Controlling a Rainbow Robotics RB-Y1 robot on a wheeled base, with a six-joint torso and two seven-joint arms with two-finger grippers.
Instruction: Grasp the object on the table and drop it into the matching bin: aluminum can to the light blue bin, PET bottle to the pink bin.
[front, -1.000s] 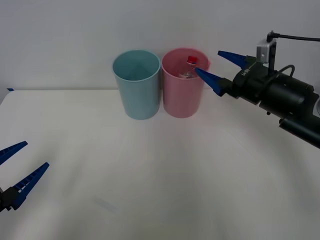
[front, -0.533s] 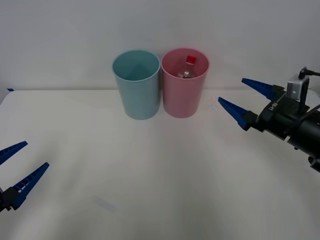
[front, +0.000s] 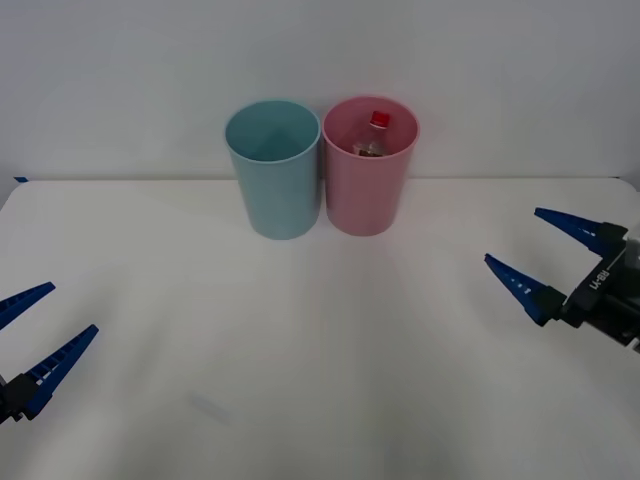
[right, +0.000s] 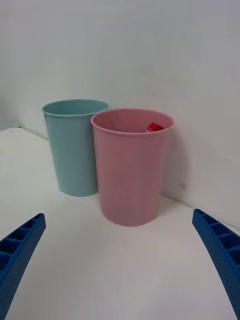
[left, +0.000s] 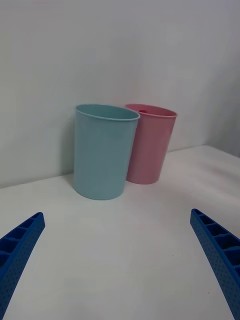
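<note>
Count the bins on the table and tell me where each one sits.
2. The light blue bin stands at the table's far edge; the pink bin stands beside it toward the robot's right, with the PET bottle inside.

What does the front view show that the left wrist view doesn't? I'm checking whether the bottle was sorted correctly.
The front view looks into the pink bin, where the bottle with its red cap lies, and it takes in the open right gripper. The left wrist view gives the bins side-on, pink rim hiding all but a bit of the red cap. Both views share the light blue bin, the table and the open left gripper.
</note>
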